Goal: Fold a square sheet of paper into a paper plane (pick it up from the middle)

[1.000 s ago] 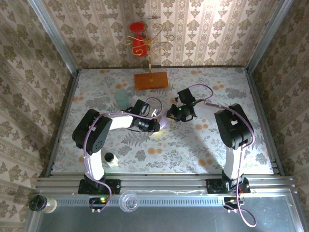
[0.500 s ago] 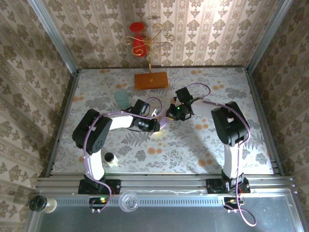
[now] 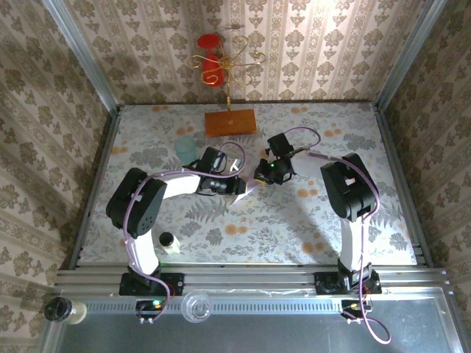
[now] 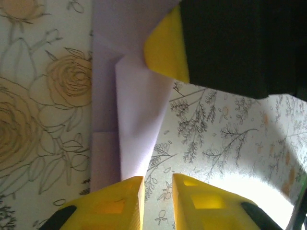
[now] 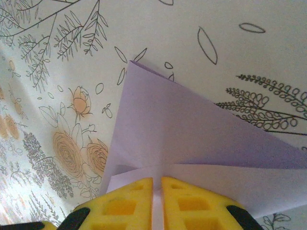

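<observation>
Your right gripper point(image 5: 157, 182) has its yellow fingers pressed almost together, resting on top of the lilac paper point(image 5: 192, 139), with only a thin slit of paper between the pads. Your left gripper point(image 4: 158, 184) stands slightly apart: a narrow gap shows between its yellow fingers and the table covering is visible through it. The paper's pointed tip point(image 4: 136, 158) reaches down to the inner edge of one finger without being pinched. The paper is thin and matte, folded into a tapering wedge with overlapping layers and sharp straight creases; one long crease runs toward the point. From above, both grippers meet over the paper point(image 3: 246, 193), which lies on the table in front of the wooden board point(image 3: 230, 122), on the side nearer the arm bases and a little to the right of it. The board is a flat orange-brown rectangle. A pale teal cup point(image 3: 185, 149) sits to the board's left and nearer the arms. The table point(image 3: 309, 220) carries a glossy floral print of roses and ferns.
</observation>
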### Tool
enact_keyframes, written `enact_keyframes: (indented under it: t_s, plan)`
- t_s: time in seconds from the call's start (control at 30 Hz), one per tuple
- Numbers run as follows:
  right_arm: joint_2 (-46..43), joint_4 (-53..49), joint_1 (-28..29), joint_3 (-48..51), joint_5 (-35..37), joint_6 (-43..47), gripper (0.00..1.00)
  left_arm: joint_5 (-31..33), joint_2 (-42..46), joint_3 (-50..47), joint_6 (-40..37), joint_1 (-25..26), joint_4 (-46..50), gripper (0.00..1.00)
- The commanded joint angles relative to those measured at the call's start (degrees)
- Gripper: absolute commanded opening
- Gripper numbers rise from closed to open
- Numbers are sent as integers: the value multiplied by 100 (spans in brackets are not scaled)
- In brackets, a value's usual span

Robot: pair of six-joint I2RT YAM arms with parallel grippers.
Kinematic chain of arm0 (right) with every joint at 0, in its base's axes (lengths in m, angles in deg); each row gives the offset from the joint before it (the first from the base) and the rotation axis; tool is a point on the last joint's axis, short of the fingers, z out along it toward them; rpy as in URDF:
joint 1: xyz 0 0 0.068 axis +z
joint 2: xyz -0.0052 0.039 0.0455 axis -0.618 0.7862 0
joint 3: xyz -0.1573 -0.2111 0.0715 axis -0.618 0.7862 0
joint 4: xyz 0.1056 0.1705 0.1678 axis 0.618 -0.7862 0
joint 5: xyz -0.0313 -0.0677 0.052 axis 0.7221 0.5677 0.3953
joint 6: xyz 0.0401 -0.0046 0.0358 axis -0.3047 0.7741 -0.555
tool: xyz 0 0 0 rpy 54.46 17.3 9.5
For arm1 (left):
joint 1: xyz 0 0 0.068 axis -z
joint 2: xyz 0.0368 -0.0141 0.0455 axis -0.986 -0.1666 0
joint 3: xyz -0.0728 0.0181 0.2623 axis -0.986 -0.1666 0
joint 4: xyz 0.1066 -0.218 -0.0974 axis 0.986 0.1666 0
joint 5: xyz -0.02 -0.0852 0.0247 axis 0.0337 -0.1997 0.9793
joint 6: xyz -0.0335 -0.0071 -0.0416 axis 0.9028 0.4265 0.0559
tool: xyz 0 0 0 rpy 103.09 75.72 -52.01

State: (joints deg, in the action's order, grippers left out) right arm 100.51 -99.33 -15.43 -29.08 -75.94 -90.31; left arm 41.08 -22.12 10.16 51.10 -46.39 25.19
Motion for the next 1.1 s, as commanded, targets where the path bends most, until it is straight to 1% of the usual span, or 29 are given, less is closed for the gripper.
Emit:
enact_keyframes:
  t_s: [0.0,0.17,0.33,0.43,0.6,0.77,1.07]
  plan:
    - [98,-180,-33,-141,77,74,14,457,166,25,36,-37,65,27]
    - [75,-137,-34,-128,36,48,14,1033,98,257,-282,57,627,37]
    - [75,-105,-33,-119,6,17,15,1318,-47,522,-546,208,993,44]
    - [74,-96,-32,-118,9,12,14,1266,-156,634,-623,245,1083,48]
    - [52,-96,-33,-119,9,12,15,1038,-335,794,-705,298,1137,50]
    - [43,-79,-28,-114,-2,1,15,1064,-517,911,-730,305,1279,49]
    - [-134,155,-47,-29,-152,-30,15,1058,-685,874,-716,307,1378,36]
